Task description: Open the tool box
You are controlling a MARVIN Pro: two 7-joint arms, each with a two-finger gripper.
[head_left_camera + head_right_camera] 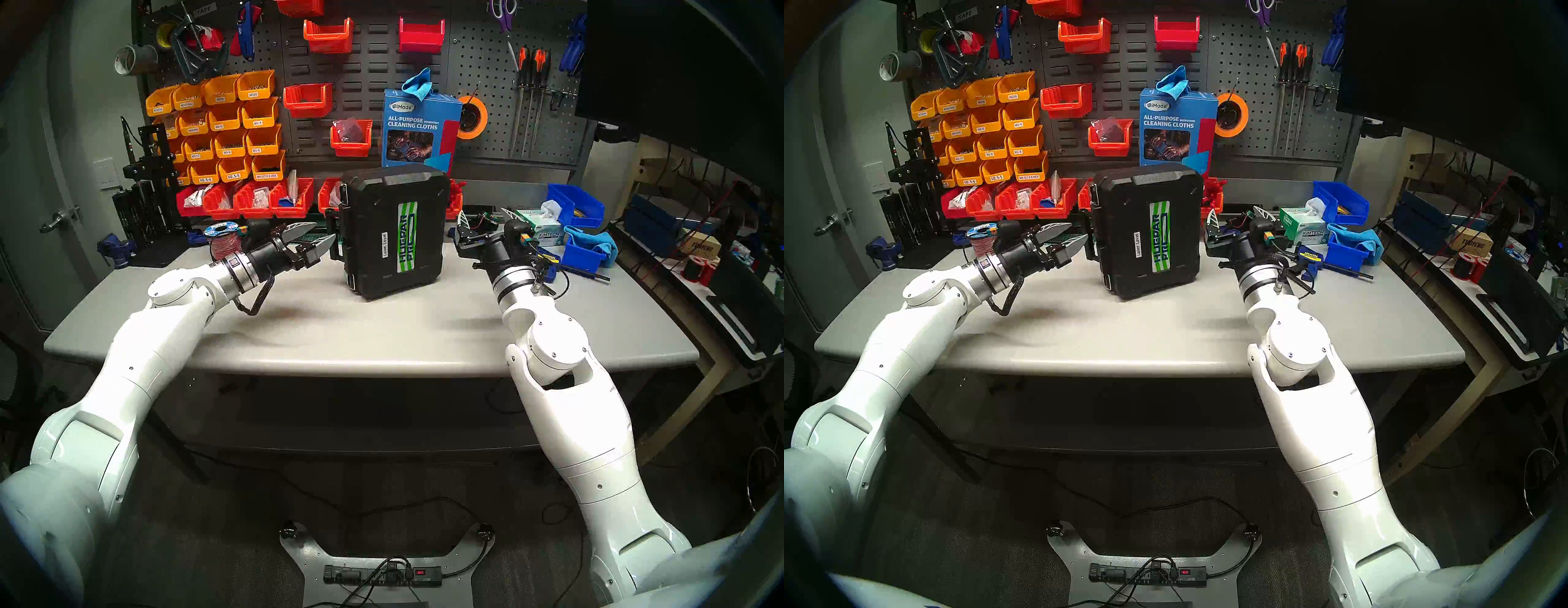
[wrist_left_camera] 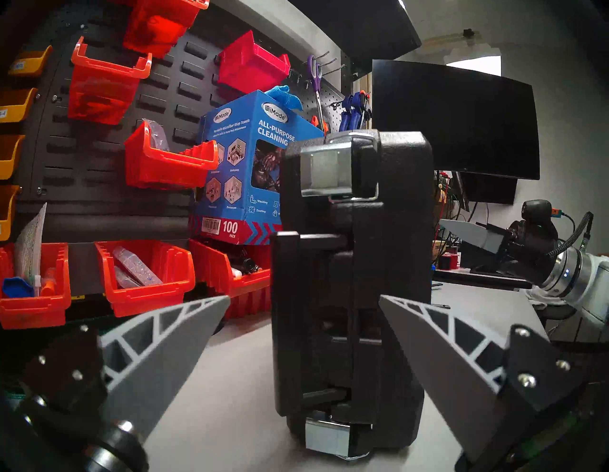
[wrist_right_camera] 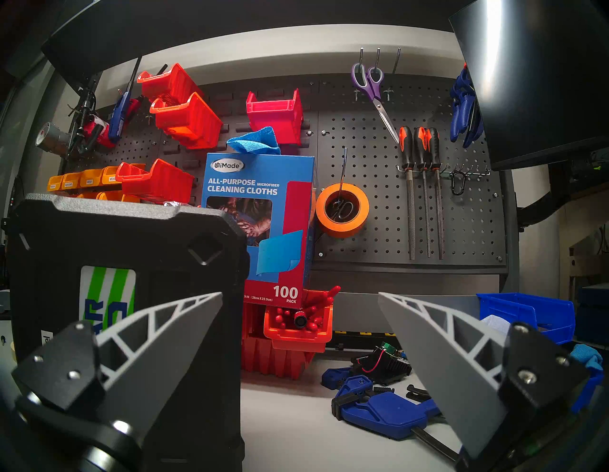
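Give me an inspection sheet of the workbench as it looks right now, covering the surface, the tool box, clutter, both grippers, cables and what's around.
Surface: grey table, bare along its front.
Job's things: black tool box stands on edge, closed; handle and two silver latches face the left arm.
Clutter: tissue box, blue bins, blue cloth, blue clamps and a small circuit board at the right; wire spool at the left.
Grippers: left gripper open, just short of the handle; right gripper open, beside the box, holding nothing.
Cables: power strip with cords on the floor.
Surroundings: pegboard with red and orange bins, scissors, files; cleaning-cloths box behind; dark monitor.
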